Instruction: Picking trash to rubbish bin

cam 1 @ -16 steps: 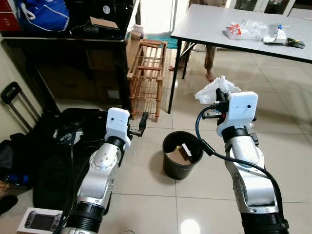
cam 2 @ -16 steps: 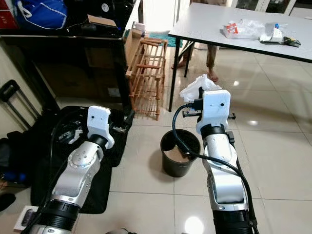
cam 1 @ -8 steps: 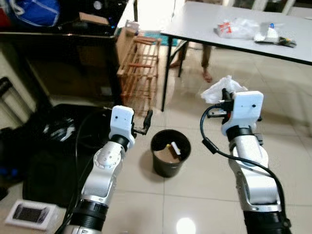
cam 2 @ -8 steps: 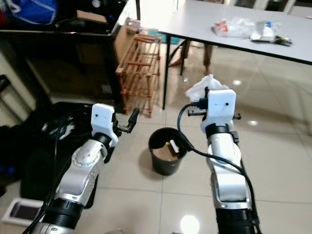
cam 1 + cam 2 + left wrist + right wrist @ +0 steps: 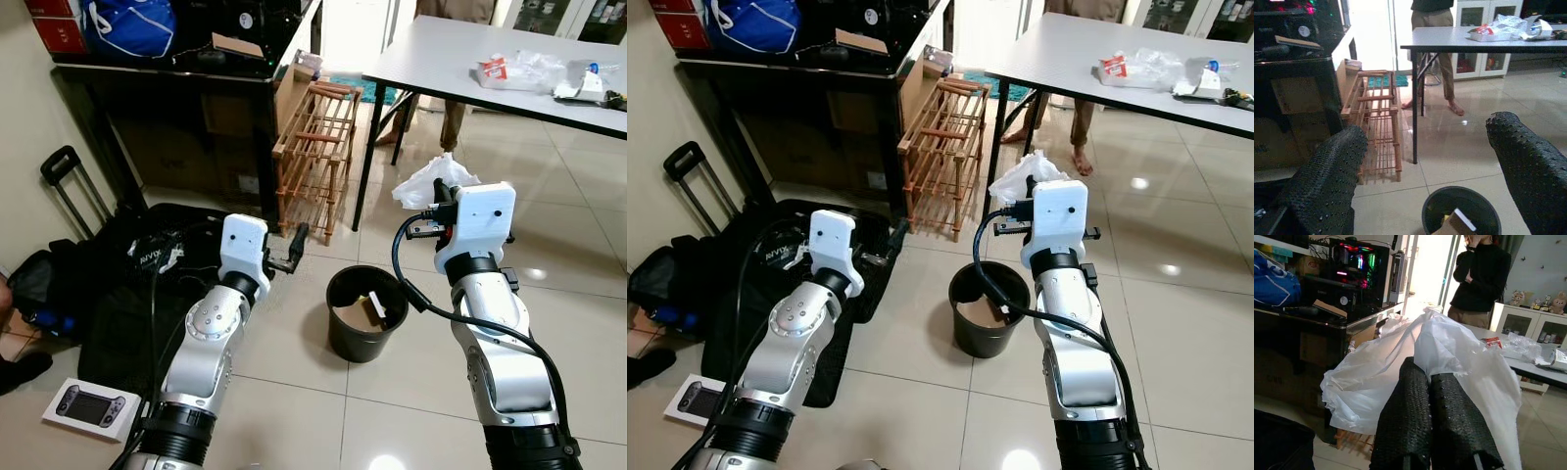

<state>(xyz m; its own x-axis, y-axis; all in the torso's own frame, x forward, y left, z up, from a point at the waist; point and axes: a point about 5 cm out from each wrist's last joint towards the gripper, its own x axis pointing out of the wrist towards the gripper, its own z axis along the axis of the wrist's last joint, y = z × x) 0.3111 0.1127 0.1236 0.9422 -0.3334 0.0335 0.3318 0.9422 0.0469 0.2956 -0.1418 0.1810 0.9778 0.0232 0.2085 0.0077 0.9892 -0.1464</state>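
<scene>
A crumpled white plastic bag (image 5: 429,182) is pinched in my right gripper (image 5: 1428,378), which is shut on it. The bag hangs at about waist height, above and just beyond the far right of a black rubbish bin (image 5: 340,286). The bin stands on the tiled floor between my arms and holds cardboard scraps and a white piece. My left gripper (image 5: 295,246) is open and empty, to the left of the bin and above its rim. In the left wrist view its two black fingers (image 5: 1328,176) frame the bin (image 5: 1431,209) below.
A wooden rack (image 5: 318,147) stands beyond the bin beside a dark desk (image 5: 186,78). A grey table (image 5: 460,59) at the right carries more wrappers and bags. A person (image 5: 1479,279) stands behind it. A black bag (image 5: 127,284), a suitcase handle (image 5: 61,166) and a boxed game console (image 5: 88,406) lie at left.
The whole picture has shifted as the camera moved. Both arms keep their pose, and the bag stays in the right gripper to the right of the bin.
</scene>
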